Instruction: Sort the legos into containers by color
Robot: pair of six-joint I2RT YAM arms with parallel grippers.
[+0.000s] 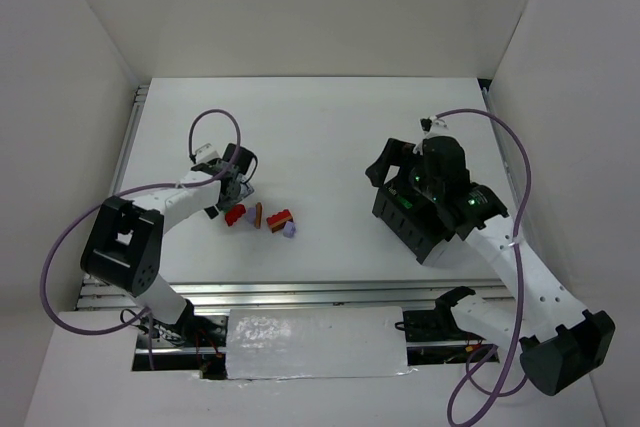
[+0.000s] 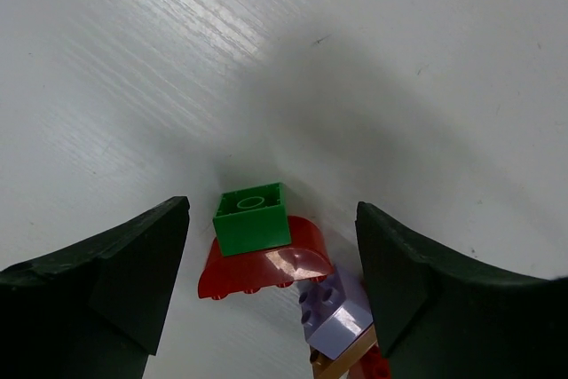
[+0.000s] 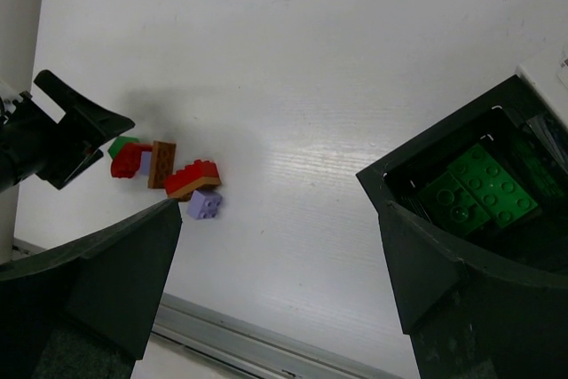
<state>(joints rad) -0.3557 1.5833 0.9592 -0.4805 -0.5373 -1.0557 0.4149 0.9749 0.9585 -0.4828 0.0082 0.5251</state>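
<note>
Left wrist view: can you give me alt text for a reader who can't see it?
A small green brick sits against a curved red piece on the white table, between the dark, open fingers of the left end effector. A lavender brick and a thin brown-orange piece lie near the bottom edge.

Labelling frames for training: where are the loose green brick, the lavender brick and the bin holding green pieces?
green brick (image 2: 253, 230), left wrist view, front face.
lavender brick (image 3: 205, 205), right wrist view, studded top.
bin (image 3: 419, 164), right wrist view, dark near wall.
</note>
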